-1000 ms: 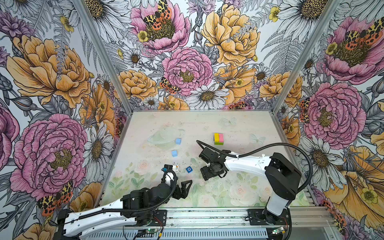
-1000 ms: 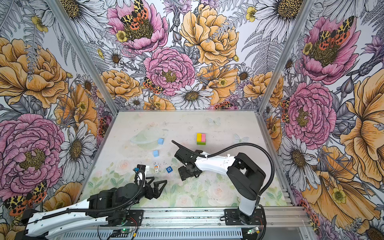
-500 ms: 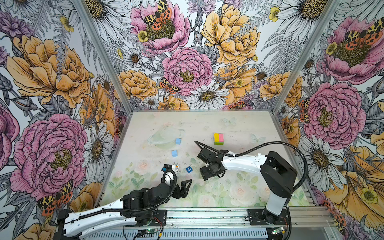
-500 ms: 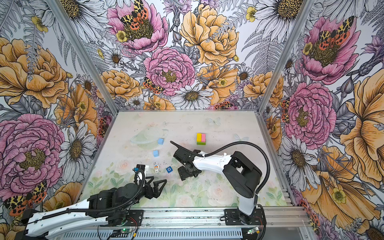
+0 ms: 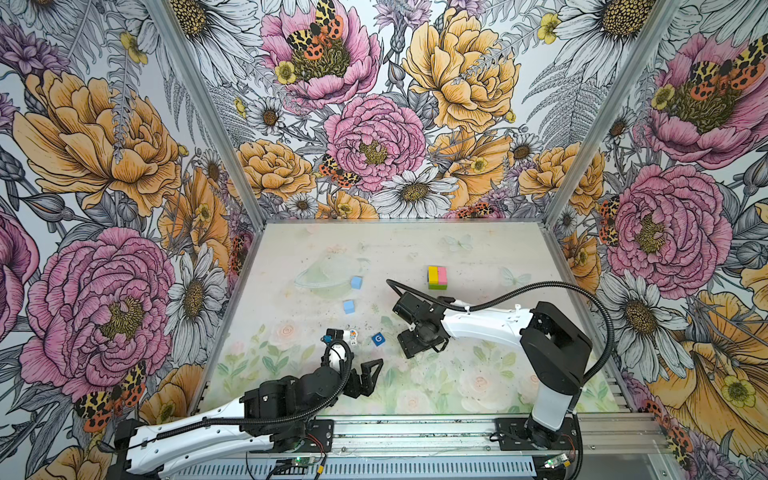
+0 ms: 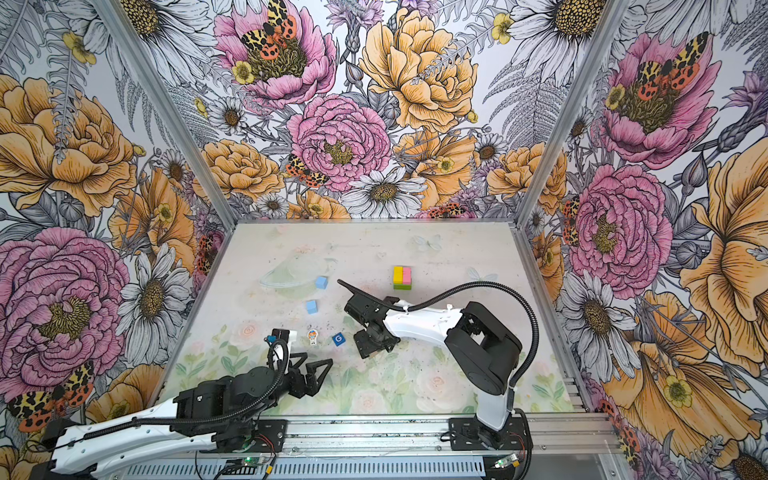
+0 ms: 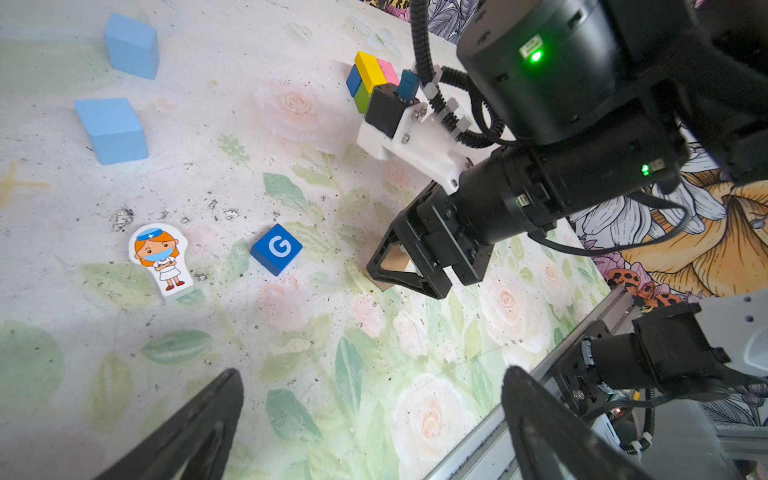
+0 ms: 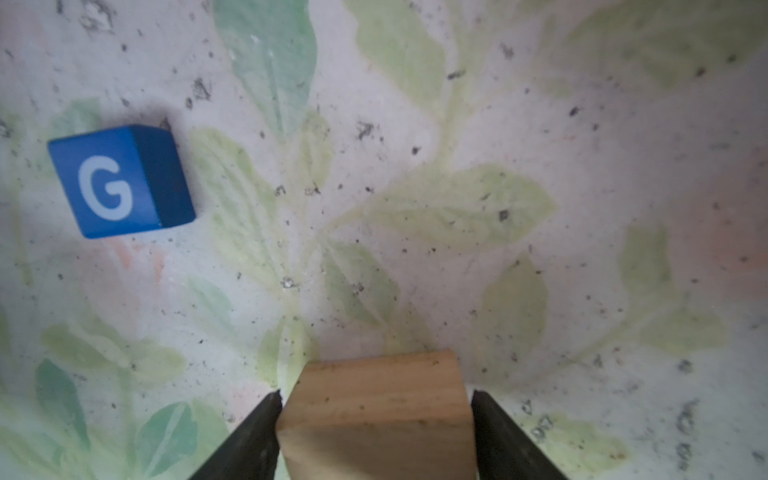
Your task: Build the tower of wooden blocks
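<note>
The started tower, a yellow and a pink brick on a green one (image 5: 437, 277) (image 6: 402, 277) (image 7: 374, 75), stands at mid-right. My right gripper (image 5: 422, 347) (image 6: 376, 347) (image 7: 401, 278) (image 8: 375, 392) points down at the table, open. Its fingers flank a plain tan block (image 8: 376, 411) (image 7: 395, 262) that rests on the table, one finger touching and the other a sliver off. Two light blue cubes (image 5: 356, 282) (image 5: 348, 307) lie to the left. The white toy figure (image 5: 353, 336) (image 7: 160, 259) lies flat. My left gripper (image 5: 363, 372) (image 6: 309, 365) (image 7: 370, 415) hovers wide open and empty near the front.
A dark blue cube marked G (image 5: 377, 339) (image 6: 339, 339) (image 7: 276, 249) (image 8: 120, 180) lies between the toy figure and my right gripper. Floral walls close in the table on three sides. A metal rail (image 5: 415, 428) runs along the front edge.
My right gripper has drifted slightly left over the tan block and its jaws have narrowed around it. The left arm and the other blocks have not moved.
</note>
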You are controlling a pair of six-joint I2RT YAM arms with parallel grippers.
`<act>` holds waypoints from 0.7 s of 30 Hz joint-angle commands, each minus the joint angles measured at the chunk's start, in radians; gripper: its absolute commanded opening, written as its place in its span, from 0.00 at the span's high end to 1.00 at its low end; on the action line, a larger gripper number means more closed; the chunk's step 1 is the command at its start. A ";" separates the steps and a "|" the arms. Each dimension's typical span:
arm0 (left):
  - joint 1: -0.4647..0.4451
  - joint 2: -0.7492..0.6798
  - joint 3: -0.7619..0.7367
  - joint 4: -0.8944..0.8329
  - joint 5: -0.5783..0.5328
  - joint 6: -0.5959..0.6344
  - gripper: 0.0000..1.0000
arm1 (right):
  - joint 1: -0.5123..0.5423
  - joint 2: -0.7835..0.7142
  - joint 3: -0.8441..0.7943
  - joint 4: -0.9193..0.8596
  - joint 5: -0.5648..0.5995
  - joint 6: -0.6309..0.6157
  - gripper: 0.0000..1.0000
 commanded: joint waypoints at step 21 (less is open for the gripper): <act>-0.005 -0.007 0.006 -0.010 -0.034 0.003 0.02 | 0.008 0.007 0.012 -0.022 0.020 -0.006 0.27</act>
